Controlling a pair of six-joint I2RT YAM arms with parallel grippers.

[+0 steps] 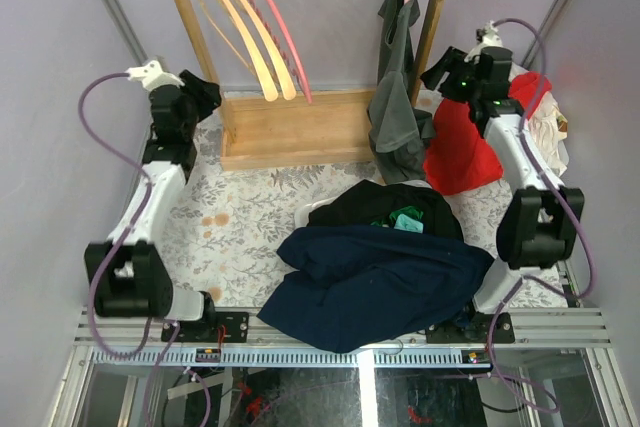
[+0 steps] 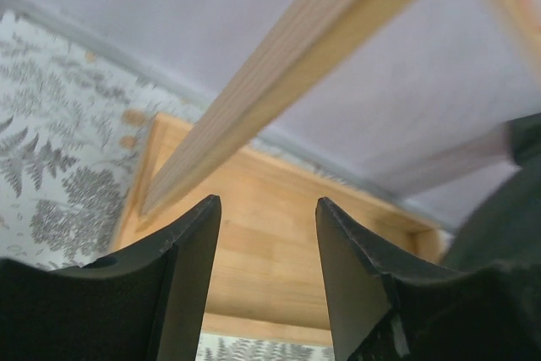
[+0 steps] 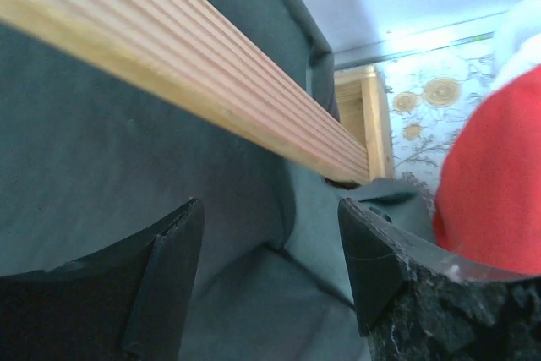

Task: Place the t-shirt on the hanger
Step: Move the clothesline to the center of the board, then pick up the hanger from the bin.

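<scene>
T-shirt (image 1: 380, 282), soft floppy navy cotton, lies crumpled on the table (image 1: 240, 217) well in front of and below the left claw (image 2: 269, 205) and the right claw (image 3: 270, 209), both parted and empty by the rack (image 1: 300, 132); I'd pinch it at the shoulders near the neck.

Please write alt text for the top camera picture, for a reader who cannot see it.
A dark blue t-shirt lies crumpled at the near edge of a patterned table, partly over a black garment. Behind stands a wooden rack with hangers; the left gripper and right gripper flank it, holding nothing.
</scene>
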